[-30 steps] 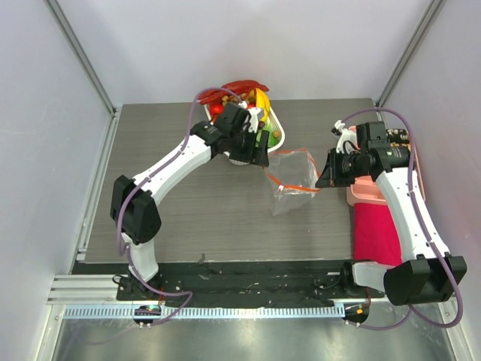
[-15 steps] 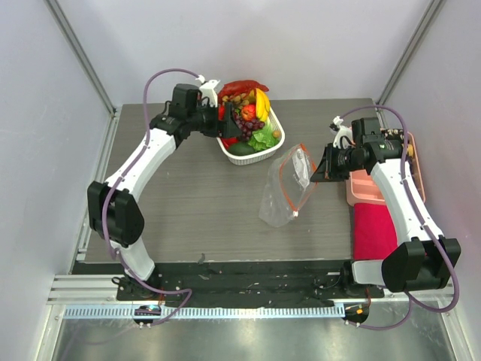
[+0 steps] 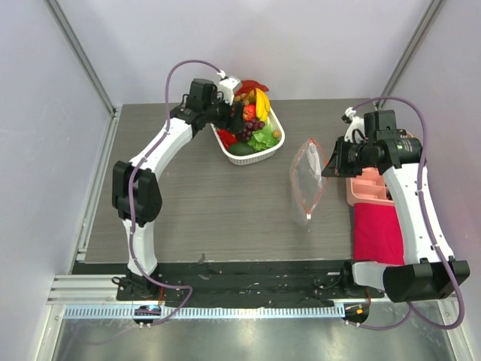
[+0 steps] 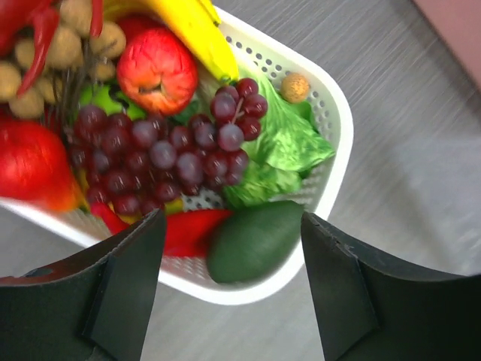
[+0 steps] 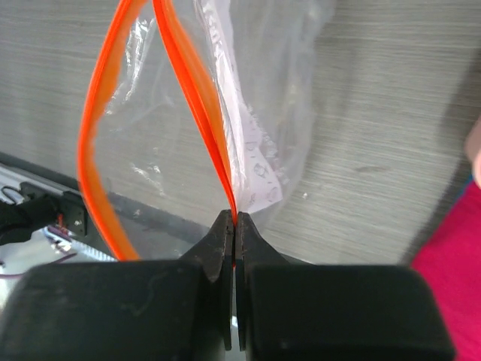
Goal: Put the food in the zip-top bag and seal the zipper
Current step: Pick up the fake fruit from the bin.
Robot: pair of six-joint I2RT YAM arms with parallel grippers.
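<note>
The food lies in a white perforated basket (image 3: 259, 156) at the back of the table: purple grapes (image 4: 161, 154), a red tomato (image 4: 156, 69), a yellow banana (image 4: 192, 30), green leaves (image 4: 285, 143), a dark green fruit (image 4: 255, 241) and a red pepper (image 4: 192, 229). My left gripper (image 3: 228, 114) is open and empty over the basket's left side (image 4: 233, 301). My right gripper (image 3: 328, 167) is shut on the orange-red zipper (image 5: 192, 98) of the clear zip-top bag (image 3: 307, 180). The bag (image 5: 263, 113) hangs off the table with its mouth open.
A pink divided tray (image 3: 368, 188) and a magenta cloth (image 3: 376, 233) lie at the right edge, beside my right arm. The basket rim (image 4: 331, 113) sits close to the back wall. Grey walls enclose the table on three sides.
My left arm left the bag and swung back over the basket, gripper open. My right gripper lifted the bag; the bag now hangs upright.
</note>
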